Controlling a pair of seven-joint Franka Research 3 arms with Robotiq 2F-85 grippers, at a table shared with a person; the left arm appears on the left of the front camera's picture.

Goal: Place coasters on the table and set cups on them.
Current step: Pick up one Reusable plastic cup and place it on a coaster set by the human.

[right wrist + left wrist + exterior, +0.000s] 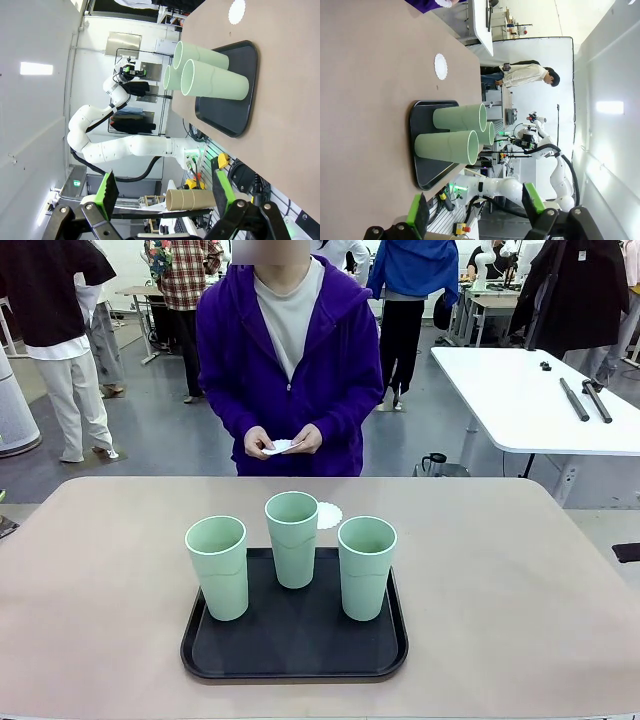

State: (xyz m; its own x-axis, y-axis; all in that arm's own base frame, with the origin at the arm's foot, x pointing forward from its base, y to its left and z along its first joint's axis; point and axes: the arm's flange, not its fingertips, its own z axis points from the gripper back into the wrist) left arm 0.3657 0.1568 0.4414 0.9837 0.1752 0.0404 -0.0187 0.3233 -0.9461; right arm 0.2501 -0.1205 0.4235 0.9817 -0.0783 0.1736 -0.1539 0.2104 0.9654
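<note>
Cups (292, 538), three and pale green, stand upright on a black tray (293, 655) in the front view, near the middle of the tan table (100, 590): one at the tray's 12 o'clock edge, the others at its 9 and 3 o'clock sides, close but apart. One white lacy coaster (330, 514) lies flat on the table at 1 o'clock from the rear cup, partly hidden behind it. Beyond the table's 12 o'clock edge a person in a purple jacket holds more white coasters (281, 447) in both hands (303, 438) at waist height. The left wrist view turns the scene sideways and adds the left gripper (475, 204), its green-padded fingers (417, 212) spread wide with nothing between them, hanging well back from the tray. Here the cups (447, 146) overlap one another, and the coaster (441, 66) shows whole, lying clear of the tray (427, 177) at its 12 o'clock. The right wrist view brings in the right gripper (164, 184), fingers (107, 189) likewise wide apart and empty, off the table's near edge. From this side the cups (215, 80) bunch together on the tray (240, 120), and the coaster (236, 10) sits at 12 o'clock from it, cut by the picture's top edge.
</note>
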